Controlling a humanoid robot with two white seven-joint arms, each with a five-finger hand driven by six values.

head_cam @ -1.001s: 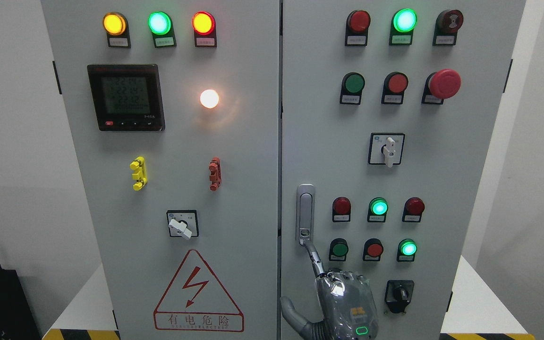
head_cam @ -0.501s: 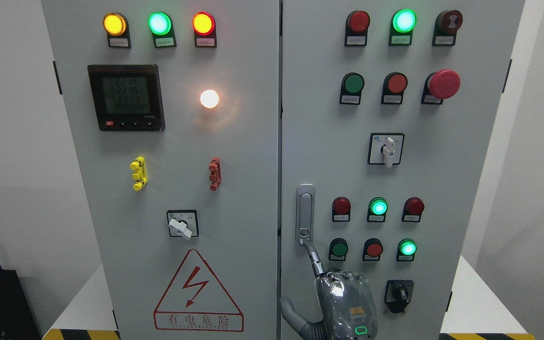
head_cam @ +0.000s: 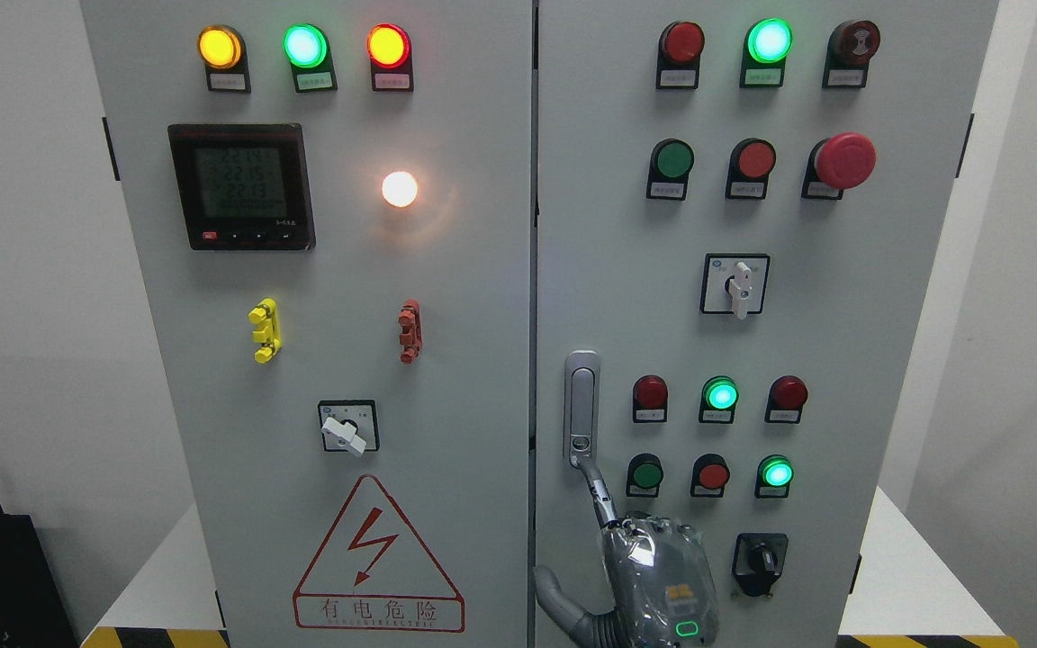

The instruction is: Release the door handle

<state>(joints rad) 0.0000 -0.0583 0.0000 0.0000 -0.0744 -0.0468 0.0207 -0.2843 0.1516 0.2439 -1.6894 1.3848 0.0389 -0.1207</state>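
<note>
Robot's right hand reaches up the cabinet's right door, index finger extended, tip touching bottom of the door handle; other fingers curled, holding nothing.

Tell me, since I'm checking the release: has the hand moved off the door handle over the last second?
No. The right hand keeps one finger at the bottom end of the door handle, unshifted against it.

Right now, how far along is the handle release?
Not released yet: right door looks shut, door handle flush and vertical. In hand: one finger of the right robot hand reaches the handle's lower end. Left: pressing there until the handle pops out, then pulling the hand back.
</note>
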